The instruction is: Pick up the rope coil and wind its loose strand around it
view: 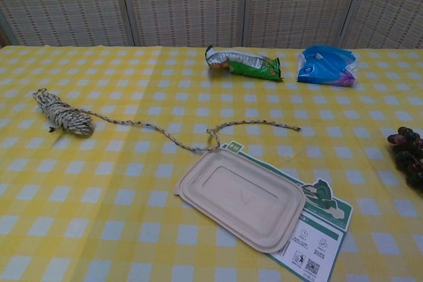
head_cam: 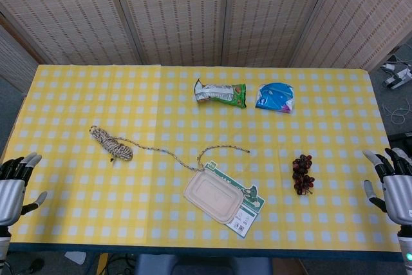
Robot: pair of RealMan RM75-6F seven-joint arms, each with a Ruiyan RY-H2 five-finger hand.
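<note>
The rope coil (head_cam: 111, 144) (view: 61, 113) lies on the left half of the yellow checked table. Its loose strand (head_cam: 168, 154) (view: 165, 135) trails right across the cloth, loops near the beige lid and ends at about the table's middle. My left hand (head_cam: 14, 181) hovers at the table's front left corner, fingers apart, holding nothing, well left of the coil. My right hand (head_cam: 394, 183) is at the front right corner, fingers spread and empty. Neither hand shows in the chest view.
A beige tray lid (head_cam: 214, 196) (view: 241, 197) lies on a green-and-white card (head_cam: 248, 207) (view: 317, 229) front of centre. A green snack bag (head_cam: 221, 93) (view: 243, 64) and blue packet (head_cam: 275, 97) (view: 327, 65) sit at the back. Dark grapes (head_cam: 302, 173) (view: 408, 153) lie right.
</note>
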